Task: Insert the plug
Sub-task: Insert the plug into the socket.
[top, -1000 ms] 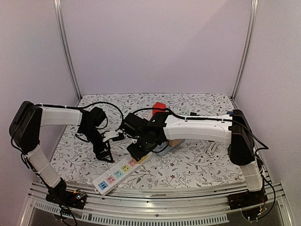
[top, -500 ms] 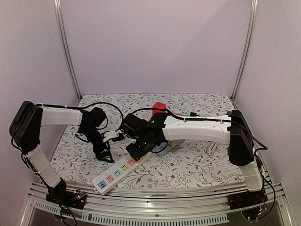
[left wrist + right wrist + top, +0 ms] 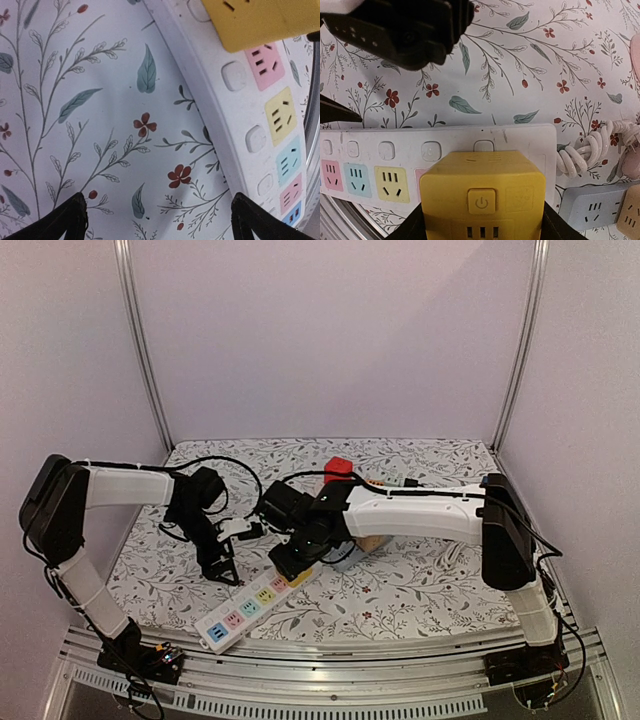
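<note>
Yellow plug (image 3: pixel 481 200) held in half-closed right gripper (image 3: pixel 481 226) over the power strip (image 3: pixel 380 150) end, barely shifted this past second, suggesting seating underway; left gripper (image 3: pixel 161 220) wide open, empty, alongside.

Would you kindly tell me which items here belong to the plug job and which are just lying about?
Job: yellow plug cube, held by right gripper; white power strip.
Lying about: grey power strip; red cube.
</note>
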Controlling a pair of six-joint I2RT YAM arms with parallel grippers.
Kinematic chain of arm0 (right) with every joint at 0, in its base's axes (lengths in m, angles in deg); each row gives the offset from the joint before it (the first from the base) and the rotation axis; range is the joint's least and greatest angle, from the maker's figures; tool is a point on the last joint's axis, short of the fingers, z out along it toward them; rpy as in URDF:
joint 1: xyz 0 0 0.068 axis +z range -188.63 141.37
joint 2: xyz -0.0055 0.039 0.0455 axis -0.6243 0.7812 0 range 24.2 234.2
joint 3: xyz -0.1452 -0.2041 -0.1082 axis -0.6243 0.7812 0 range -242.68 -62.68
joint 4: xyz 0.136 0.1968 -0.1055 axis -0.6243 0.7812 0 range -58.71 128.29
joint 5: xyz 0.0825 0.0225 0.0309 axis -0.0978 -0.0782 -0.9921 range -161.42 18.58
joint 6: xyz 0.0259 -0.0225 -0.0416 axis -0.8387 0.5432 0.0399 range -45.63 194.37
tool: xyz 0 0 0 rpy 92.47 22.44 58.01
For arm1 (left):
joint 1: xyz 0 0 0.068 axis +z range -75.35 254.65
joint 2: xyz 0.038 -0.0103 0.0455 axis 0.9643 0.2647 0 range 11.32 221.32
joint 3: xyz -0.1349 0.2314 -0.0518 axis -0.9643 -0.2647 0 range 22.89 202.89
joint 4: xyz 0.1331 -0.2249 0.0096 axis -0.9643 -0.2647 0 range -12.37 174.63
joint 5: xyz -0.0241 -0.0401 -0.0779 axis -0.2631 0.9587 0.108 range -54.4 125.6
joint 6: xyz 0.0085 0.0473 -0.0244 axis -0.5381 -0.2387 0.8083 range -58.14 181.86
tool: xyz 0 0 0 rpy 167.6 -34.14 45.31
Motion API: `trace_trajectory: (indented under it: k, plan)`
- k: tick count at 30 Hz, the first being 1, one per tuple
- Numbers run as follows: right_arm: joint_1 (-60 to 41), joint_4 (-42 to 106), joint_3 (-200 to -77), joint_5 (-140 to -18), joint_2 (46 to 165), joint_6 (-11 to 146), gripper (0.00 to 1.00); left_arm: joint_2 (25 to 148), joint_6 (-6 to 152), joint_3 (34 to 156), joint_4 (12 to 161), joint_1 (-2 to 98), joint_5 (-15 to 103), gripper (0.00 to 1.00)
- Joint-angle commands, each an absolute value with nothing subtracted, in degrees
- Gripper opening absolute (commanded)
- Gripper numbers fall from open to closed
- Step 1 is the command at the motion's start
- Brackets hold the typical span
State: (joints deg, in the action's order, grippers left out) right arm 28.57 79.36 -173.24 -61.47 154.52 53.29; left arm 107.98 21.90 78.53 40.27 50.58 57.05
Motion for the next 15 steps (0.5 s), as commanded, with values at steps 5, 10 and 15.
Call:
trace_trajectory:
  k: [5, 10, 15]
  plan:
    - [27.29, 94.41, -165.95, -58.03, 169.73, 57.43, 0.00, 102.03, 19.10, 81.81, 36.43, 57.07, 60.56, 0.99]
    - [26.90, 94.57, -165.35, -59.70, 169.97, 58.65, 0.00, 100.82, 18.97, 83.19, 34.91, 59.73, 61.77, 0.99]
    - [26.63, 94.48, -168.86, -59.80, 166.67, 59.46, 0.39, 100.66, 19.04, 84.41, 34.17, 60.33, 61.07, 1.00]
